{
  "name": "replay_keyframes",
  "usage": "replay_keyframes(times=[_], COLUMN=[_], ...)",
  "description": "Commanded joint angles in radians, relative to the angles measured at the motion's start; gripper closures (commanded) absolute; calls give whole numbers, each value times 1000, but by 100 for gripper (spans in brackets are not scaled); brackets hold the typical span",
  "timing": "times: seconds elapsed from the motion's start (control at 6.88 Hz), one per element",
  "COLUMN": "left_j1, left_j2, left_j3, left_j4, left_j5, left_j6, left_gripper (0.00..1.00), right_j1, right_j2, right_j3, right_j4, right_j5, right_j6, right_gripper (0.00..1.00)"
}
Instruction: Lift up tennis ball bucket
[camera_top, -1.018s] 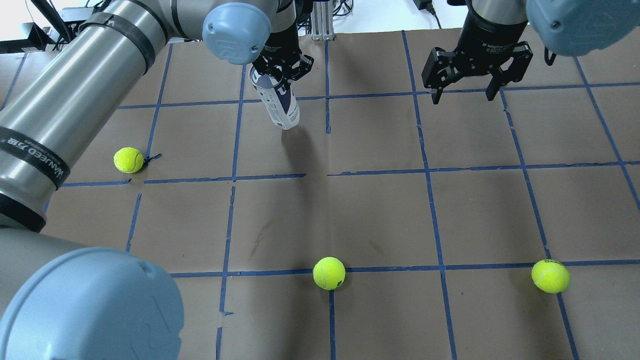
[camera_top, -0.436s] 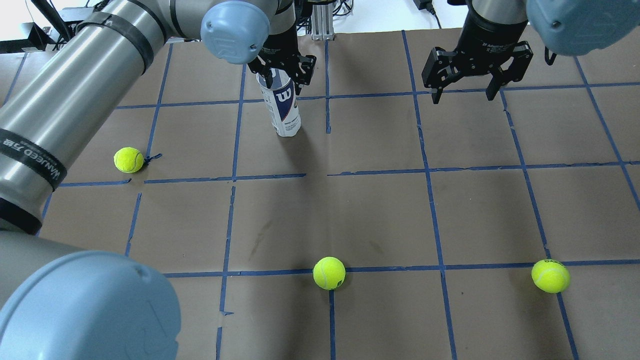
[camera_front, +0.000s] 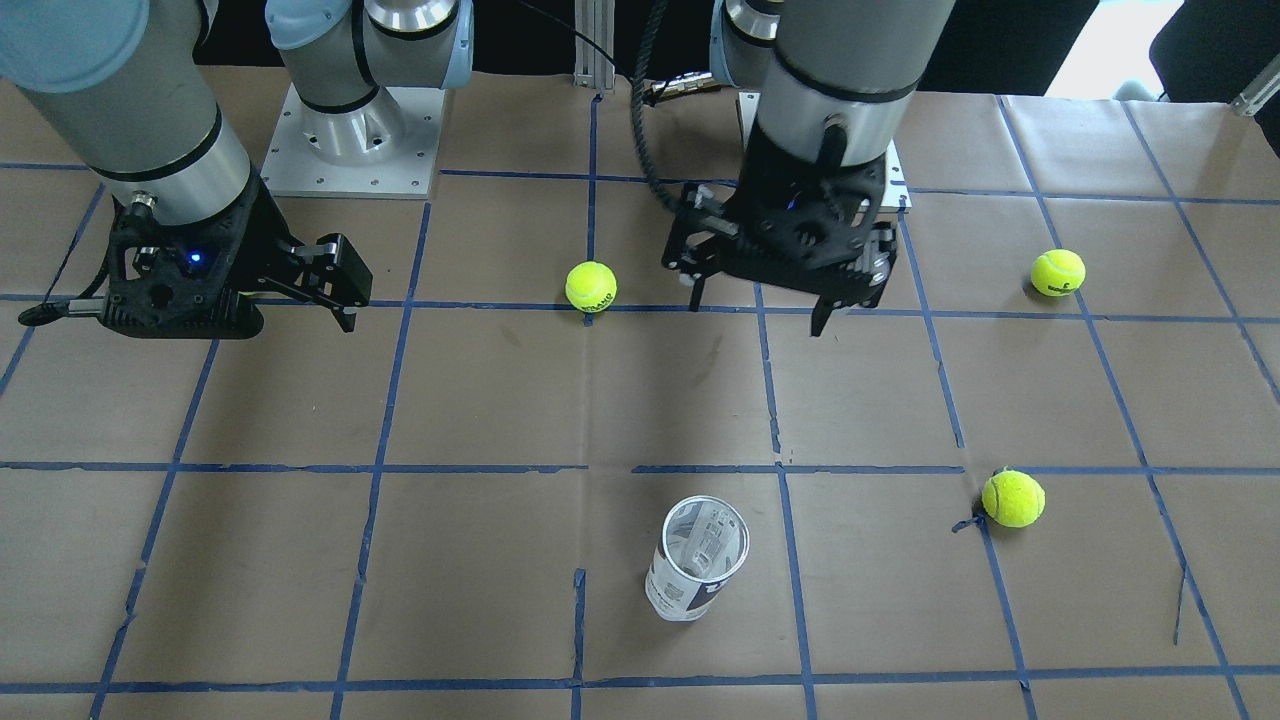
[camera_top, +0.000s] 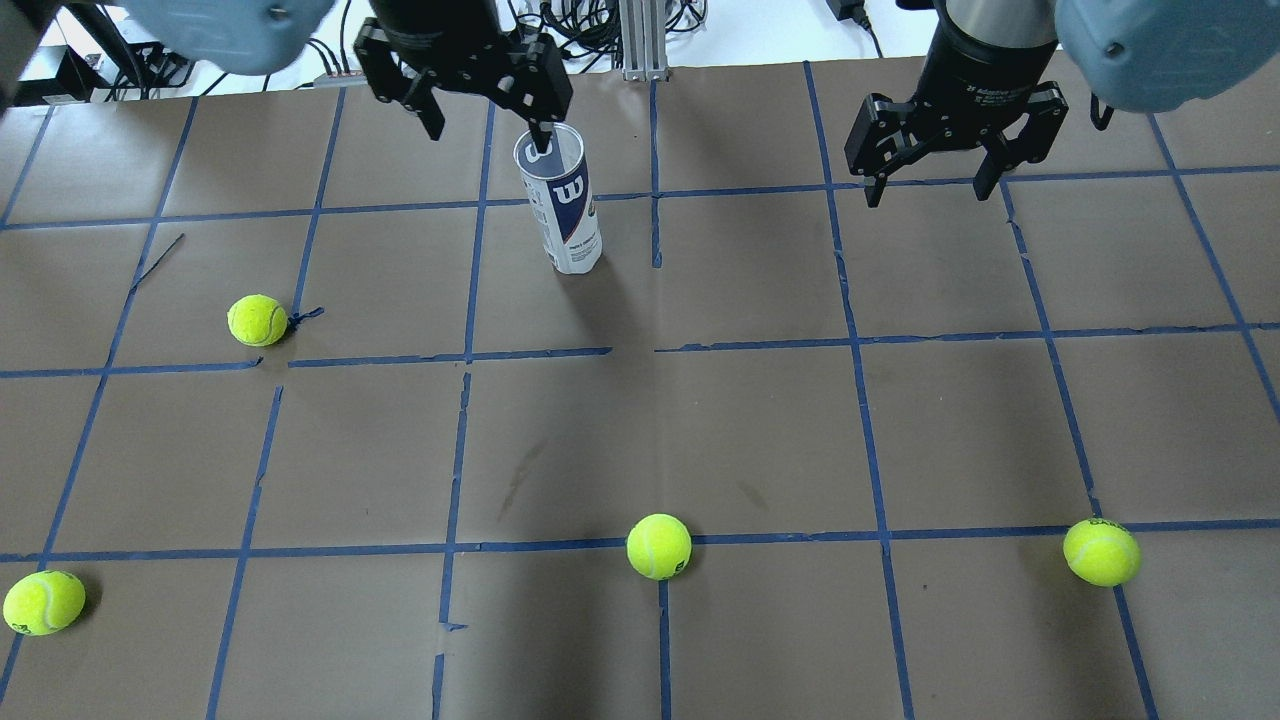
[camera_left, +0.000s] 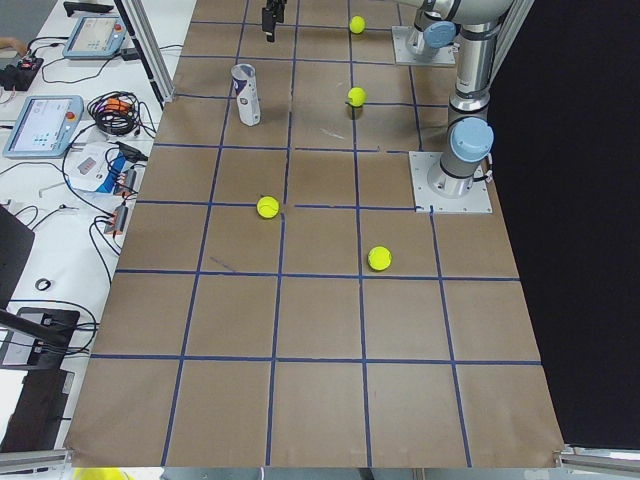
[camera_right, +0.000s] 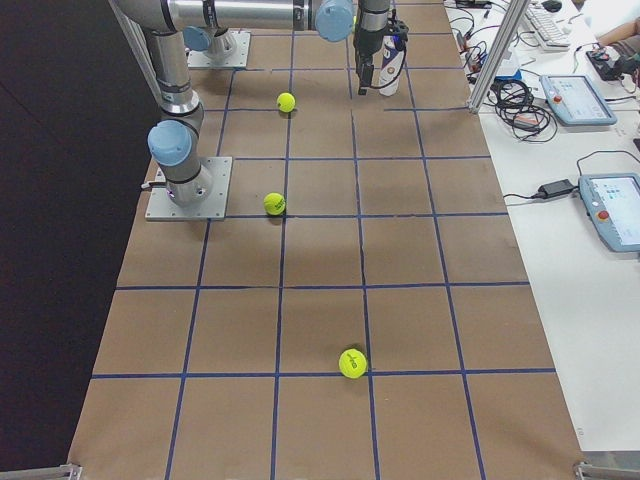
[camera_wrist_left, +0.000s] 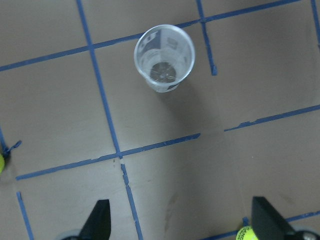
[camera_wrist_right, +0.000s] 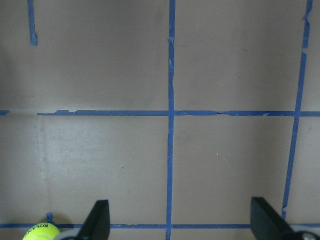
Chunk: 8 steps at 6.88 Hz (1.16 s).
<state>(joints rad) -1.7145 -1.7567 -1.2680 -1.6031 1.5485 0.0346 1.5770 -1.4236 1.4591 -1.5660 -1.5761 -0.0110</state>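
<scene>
Wilson tennis ball tube (camera_top: 568, 215) stands upright on the table (camera_top: 760, 430), open end up, empty, ungripped. My left gripper (camera_top: 489, 140) hangs above it, jaws wide. Right gripper (camera_top: 928, 198) is wide too, well apart. Lift looks done. Next: retreat without clipping the rim.

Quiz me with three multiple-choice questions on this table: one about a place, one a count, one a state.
1. Where is the tennis ball bucket?
A) on the floor
B) standing on the table
C) inside a box
2. How many tennis balls lie on the table?
A) two
B) four
C) six
3. The left gripper is:
A) open
B) shut on the bucket
C) shut on a ball
Answers: B, it stands upright and unheld in the front view; B, the overhead view shows four; A, its jaws stand wide apart, empty.
</scene>
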Motion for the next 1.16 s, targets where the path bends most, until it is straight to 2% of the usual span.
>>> replay_keyframes(times=[0.0,0.15,0.29,1.02], left_j1=[122,125,137,141], left_j2=[129,170,174,172], left_j3=[-155,-233,-261,-246], left_j4=[-5,21,108,97], left_j5=[-10,2,4,4], left_j6=[-2,-4,-5,1], left_gripper=[0,0,0,0], right_j1=[-5,-5,-5,-5], right_j2=[2,2,2,3], right_j3=[1,1,1,3], right_j4=[1,1,1,1], right_j5=[-1,-1,-1,1], right_j6=[-1,-1,-1,2], right_gripper=[0,0,0,0])
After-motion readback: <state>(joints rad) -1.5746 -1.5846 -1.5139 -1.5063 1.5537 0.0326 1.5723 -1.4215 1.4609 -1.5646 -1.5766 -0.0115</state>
